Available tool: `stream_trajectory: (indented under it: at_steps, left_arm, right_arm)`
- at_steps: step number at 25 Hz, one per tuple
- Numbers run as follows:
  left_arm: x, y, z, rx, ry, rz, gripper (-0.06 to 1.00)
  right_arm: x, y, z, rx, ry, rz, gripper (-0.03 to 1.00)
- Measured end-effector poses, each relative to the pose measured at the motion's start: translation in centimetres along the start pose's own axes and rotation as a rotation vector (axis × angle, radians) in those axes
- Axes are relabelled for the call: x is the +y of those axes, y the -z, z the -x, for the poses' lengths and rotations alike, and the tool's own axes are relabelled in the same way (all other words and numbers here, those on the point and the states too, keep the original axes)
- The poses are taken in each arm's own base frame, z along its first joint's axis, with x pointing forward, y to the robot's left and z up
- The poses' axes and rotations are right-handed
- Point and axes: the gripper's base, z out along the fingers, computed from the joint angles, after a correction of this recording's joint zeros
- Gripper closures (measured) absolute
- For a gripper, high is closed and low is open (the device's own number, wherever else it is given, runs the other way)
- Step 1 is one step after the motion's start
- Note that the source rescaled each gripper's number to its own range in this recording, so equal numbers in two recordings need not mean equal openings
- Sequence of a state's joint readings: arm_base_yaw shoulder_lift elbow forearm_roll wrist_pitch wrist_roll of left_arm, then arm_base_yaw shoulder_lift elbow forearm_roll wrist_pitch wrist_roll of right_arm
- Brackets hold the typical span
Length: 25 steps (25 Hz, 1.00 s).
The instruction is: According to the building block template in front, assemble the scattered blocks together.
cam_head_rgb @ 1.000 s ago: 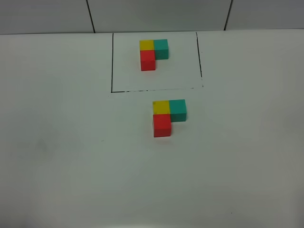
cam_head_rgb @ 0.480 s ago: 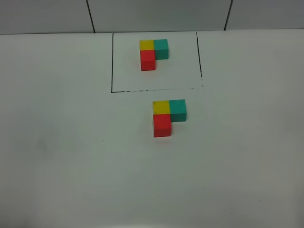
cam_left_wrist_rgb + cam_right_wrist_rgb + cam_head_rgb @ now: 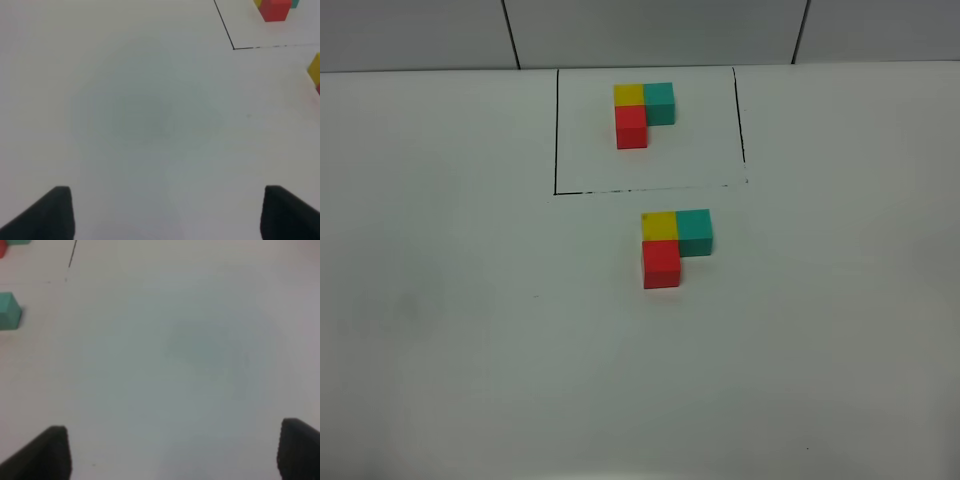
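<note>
You are looking down on a broad, flat, matte white tabletop [image 3: 450,330] that fills nearly the whole exterior high view. Its far edge runs straight across near the top of that view. Behind it stands a pale grey panelled wall [image 3: 650,30], split by two thin dark seams [image 3: 510,35] that lean slightly and end at the table edge. Lighting is even and diffuse; you get only soft, short shadows and no glare. A few tiny dark specks [image 3: 535,296] mark the surface. Both wrist views show you the same plain white surface, slightly blurred.
</note>
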<state>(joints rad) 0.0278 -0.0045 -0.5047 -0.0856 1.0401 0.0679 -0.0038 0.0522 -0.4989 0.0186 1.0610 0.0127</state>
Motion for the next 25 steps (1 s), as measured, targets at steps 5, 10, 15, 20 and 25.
stream_trajectory:
  at_steps: [5,10,15,20,25]
  left_arm:
    - [0.00,0.00,0.00,0.000,0.000,0.000,0.24]
    - [0.00,0.00,0.00,0.000,0.000,0.000,0.24]
    - [0.00,0.00,0.00,0.000,0.000,0.000,0.24]
    - [0.00,0.00,0.00,0.000,0.000,0.000,0.24]
    - [0.00,0.00,0.00,0.000,0.000,0.000,0.24]
  right_arm:
    - [0.00,0.00,0.00,0.000,0.002,0.000,0.27]
    - [0.00,0.00,0.00,0.000,0.002,0.000,0.27]
    - [0.00,0.00,0.00,0.000,0.002,0.000,0.27]
    - [0.00,0.00,0.00,0.000,0.002,0.000,0.27]
    - [0.00,0.00,0.00,0.000,0.003,0.000,0.27]
